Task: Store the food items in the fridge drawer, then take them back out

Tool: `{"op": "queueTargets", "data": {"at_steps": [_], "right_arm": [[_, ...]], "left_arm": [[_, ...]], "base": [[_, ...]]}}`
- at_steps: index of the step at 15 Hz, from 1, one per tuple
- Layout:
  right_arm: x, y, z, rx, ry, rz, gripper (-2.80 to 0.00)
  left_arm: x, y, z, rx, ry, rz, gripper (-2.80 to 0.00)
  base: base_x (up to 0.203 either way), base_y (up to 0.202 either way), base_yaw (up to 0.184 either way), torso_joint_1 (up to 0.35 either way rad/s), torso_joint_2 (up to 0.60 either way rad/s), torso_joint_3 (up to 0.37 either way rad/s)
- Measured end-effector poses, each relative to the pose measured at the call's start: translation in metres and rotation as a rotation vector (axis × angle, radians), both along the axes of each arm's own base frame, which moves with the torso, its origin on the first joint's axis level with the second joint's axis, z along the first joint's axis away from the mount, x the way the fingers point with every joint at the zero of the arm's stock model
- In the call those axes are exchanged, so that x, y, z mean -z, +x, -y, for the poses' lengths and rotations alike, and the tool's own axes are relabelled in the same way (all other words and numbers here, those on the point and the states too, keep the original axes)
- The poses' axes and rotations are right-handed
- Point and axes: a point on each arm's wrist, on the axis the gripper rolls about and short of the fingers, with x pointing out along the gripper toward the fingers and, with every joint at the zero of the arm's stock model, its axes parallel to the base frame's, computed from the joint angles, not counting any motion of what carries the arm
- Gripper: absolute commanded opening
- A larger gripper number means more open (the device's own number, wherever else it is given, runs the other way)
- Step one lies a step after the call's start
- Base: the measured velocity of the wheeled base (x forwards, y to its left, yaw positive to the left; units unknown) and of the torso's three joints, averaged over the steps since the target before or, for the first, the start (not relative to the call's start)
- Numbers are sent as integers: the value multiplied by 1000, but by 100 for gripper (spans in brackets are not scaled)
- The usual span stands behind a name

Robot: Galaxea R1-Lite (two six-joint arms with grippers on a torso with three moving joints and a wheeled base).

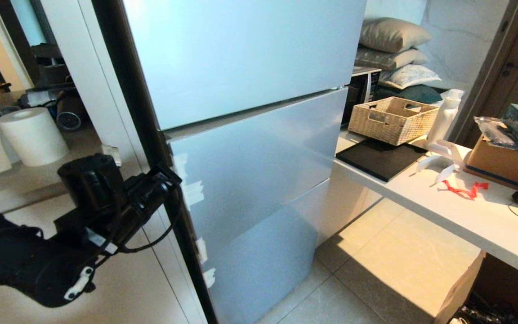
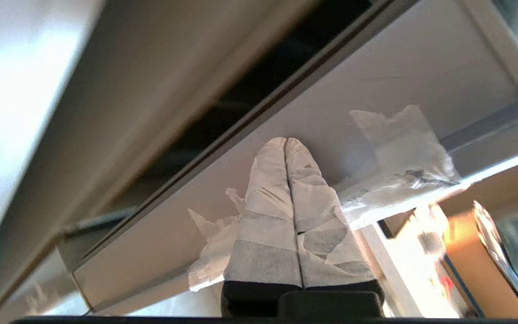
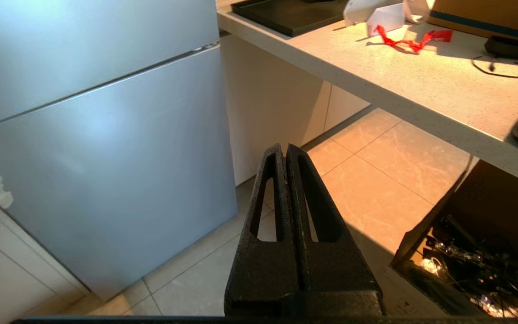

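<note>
The closed fridge (image 1: 250, 148) hides its inside; the left hand (image 2: 286, 143) fingertips are hidden in head view.

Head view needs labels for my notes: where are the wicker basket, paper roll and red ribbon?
Basket (image 1: 393, 119), head view, front wall.
Paper roll (image 1: 34, 137), head view, side.
Ribbon (image 1: 463, 191), head view, middle.

1. Cool daylight glares off the fridge (image 1: 250, 135) doors, brightest toward 12 o'clock in the head view.
2. Warm sunlight patches the floor tiles (image 3: 376, 180) and counter (image 1: 466, 211), casting hard-edged shadows.
3. The left wrist view is blown out at 9 o'clock and softly blurred.
4. Straight edges bow outward near the head view's borders.
</note>
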Motion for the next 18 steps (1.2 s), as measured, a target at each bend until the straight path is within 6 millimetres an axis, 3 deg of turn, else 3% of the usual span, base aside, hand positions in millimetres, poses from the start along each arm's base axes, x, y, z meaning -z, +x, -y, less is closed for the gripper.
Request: {"op": "queueTargets", "data": {"at_steps": [6, 11, 13, 15, 18], "right_arm": [[0, 0, 0, 0, 0, 0, -280], [0, 0, 0, 0, 1, 0, -280], [0, 0, 0, -1, 0, 0, -280], [0, 0, 0, 0, 0, 0, -280], [0, 0, 0, 0, 1, 0, -280]], "left_arm": [[-3, -54, 3, 87, 15, -13, -280], [-5, -105, -15, 106, 96, 9, -280], [-14, -99, -25, 30, 104, 46, -280], [-26, -78, -33, -76, 96, 83, -280], [-26, -43, -34, -141, 90, 83, -280]], "base": [[0, 0, 0, 0, 0, 0], [0, 0, 0, 0, 0, 0], [0, 0, 0, 0, 0, 0], [0, 0, 0, 0, 0, 0], [0, 0, 0, 0, 0, 0]]}}
